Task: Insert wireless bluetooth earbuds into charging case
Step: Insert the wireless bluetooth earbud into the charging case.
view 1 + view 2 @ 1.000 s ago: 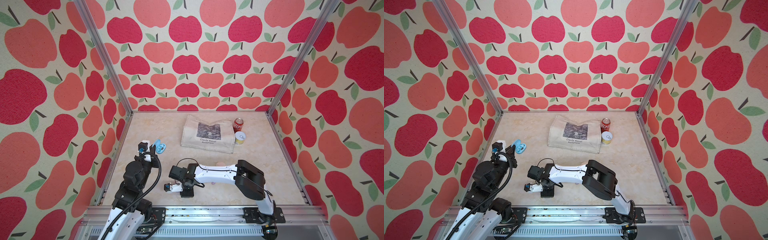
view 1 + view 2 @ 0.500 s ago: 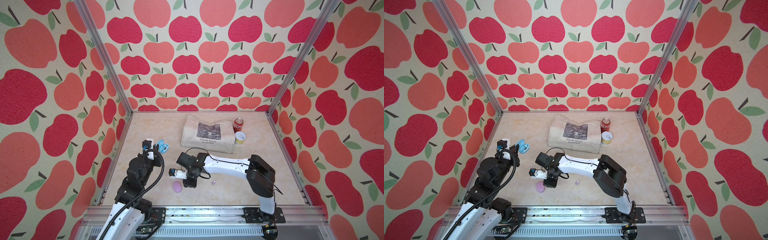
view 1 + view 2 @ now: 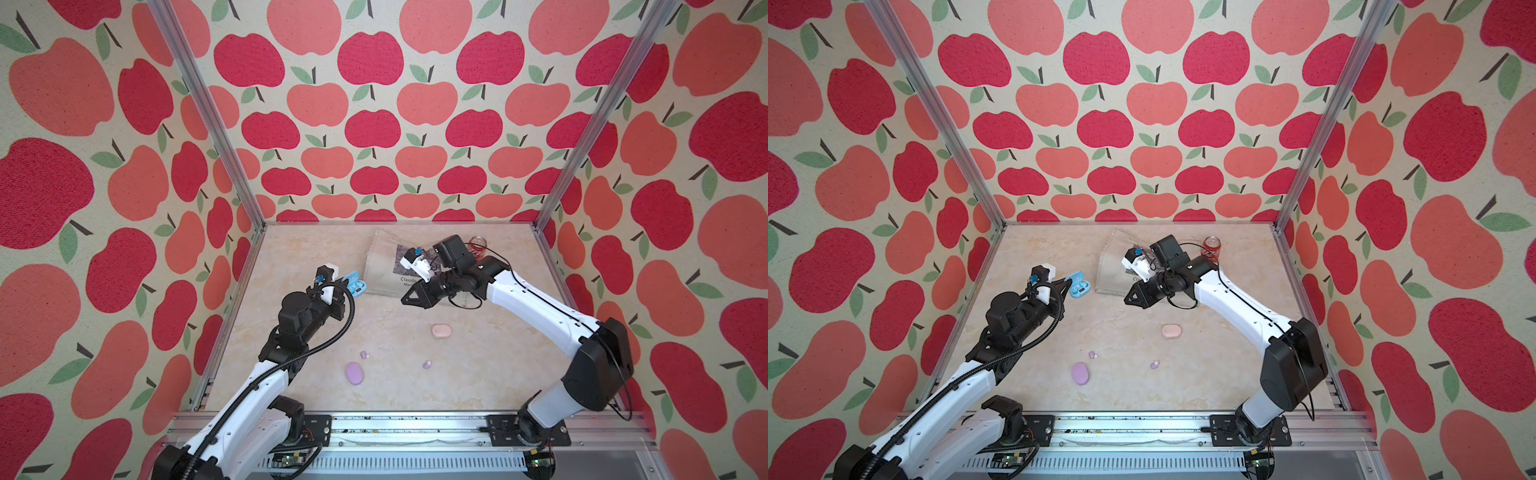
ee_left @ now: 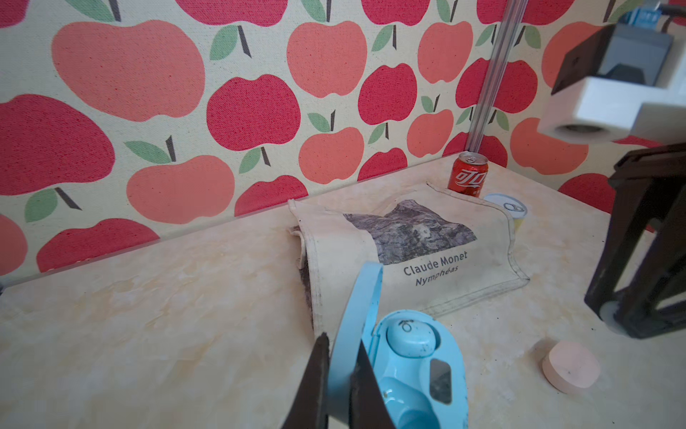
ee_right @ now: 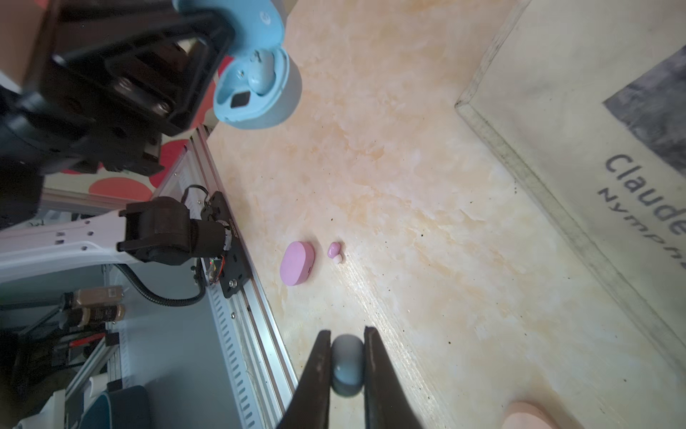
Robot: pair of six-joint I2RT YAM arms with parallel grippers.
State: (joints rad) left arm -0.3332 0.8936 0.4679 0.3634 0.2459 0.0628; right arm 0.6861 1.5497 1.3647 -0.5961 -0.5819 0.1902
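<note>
Because the right arm lies across it in both top views, the cream canvas tote bag printed "Claude Monet Nymphéas" [image 3: 380, 266] is partly covered, and the red soda can [image 3: 478, 245] at its far corner is half hidden in a top view. A yellow-sided tin [image 4: 510, 210] beside the can is partly screened by the bag's raised edge in the left wrist view.

Just off the bag's near edge, the right gripper [image 5: 347, 330] is seen clamped on a tiny pale blue bean-shaped earbud [image 5: 347, 366] — blurred so close to the lens, and not made out from above. Off the bag's near corner on the left arm's side, the upright lid of the open light blue oval charging case [image 4: 419, 371] is pinched by the left gripper [image 4: 341, 340]. One seated blue earbud [image 4: 408, 338] is shown, while the other socket is cut off by the frame. The case is held clear of the marbled tabletop [image 3: 307, 245].

Well apart from the bag's near edge lie a pale pink oval case [image 3: 441, 331], a lilac oval case [image 3: 354, 372], a lilac earbud [image 3: 364, 355] and a second lilac earbud [image 3: 427, 365] — the pink case nearest the bag.
</note>
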